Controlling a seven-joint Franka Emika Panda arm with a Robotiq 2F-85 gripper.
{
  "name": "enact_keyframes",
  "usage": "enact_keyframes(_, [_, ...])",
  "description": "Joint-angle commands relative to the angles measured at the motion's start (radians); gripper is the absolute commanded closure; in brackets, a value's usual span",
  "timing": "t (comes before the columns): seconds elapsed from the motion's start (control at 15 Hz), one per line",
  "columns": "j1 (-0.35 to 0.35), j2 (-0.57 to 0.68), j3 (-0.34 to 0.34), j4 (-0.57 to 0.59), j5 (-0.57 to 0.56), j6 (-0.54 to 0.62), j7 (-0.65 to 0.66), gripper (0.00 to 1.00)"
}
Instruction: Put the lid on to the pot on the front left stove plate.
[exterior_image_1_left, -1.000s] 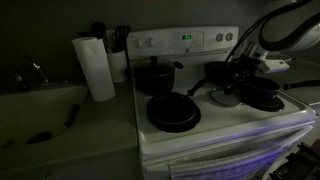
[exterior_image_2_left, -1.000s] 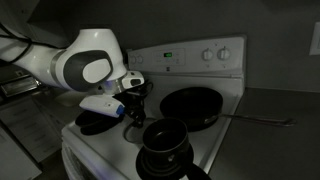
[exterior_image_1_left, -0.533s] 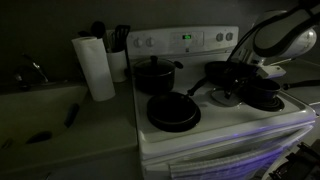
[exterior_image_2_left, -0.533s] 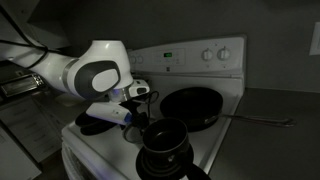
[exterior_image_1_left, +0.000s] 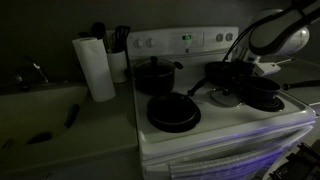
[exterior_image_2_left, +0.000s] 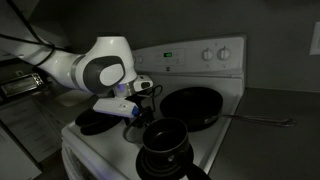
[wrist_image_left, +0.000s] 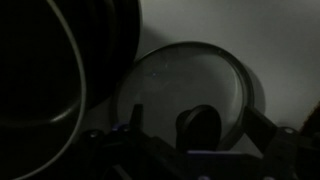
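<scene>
The greyish glassy lid (wrist_image_left: 190, 85) with a dark centre knob (wrist_image_left: 198, 128) lies flat on the white cooker top (exterior_image_1_left: 215, 120), between the front burners (exterior_image_1_left: 225, 97). My gripper (wrist_image_left: 200, 125) hangs just above it, open, one finger on each side of the knob and not touching it. It also shows in both exterior views (exterior_image_1_left: 238, 80) (exterior_image_2_left: 137, 110). The small low black pot (exterior_image_1_left: 172, 112) sits uncovered on the front left stove plate, apart from the lid; in an exterior view (exterior_image_2_left: 95, 122) the arm partly hides it. The plate is partly hidden under the pot.
A taller black pot with a black lid (exterior_image_1_left: 150, 75) stands at the back left. A wide long-handled pan (exterior_image_2_left: 190, 105) is at the back right and another dark pot (exterior_image_2_left: 165, 140) at the front right. A paper towel roll (exterior_image_1_left: 95, 65) stands on the counter.
The arm has moved down a little and brought the open gripper over the lid. The lid and the pots have not moved.
</scene>
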Motion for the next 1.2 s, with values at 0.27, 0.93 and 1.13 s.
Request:
enact_keyframes(0.27, [-0.025, 0.102, -0.005, 0.103, -0.059, -0.02, -0.018, 0.0])
enact_keyframes(0.93, [-0.009, 0.102, 0.023, 0.197, -0.08, -0.155, 0.051, 0.0])
enact_keyframes(1.13, [-0.005, 0.098, 0.026, 0.175, -0.087, -0.16, 0.103, 0.0])
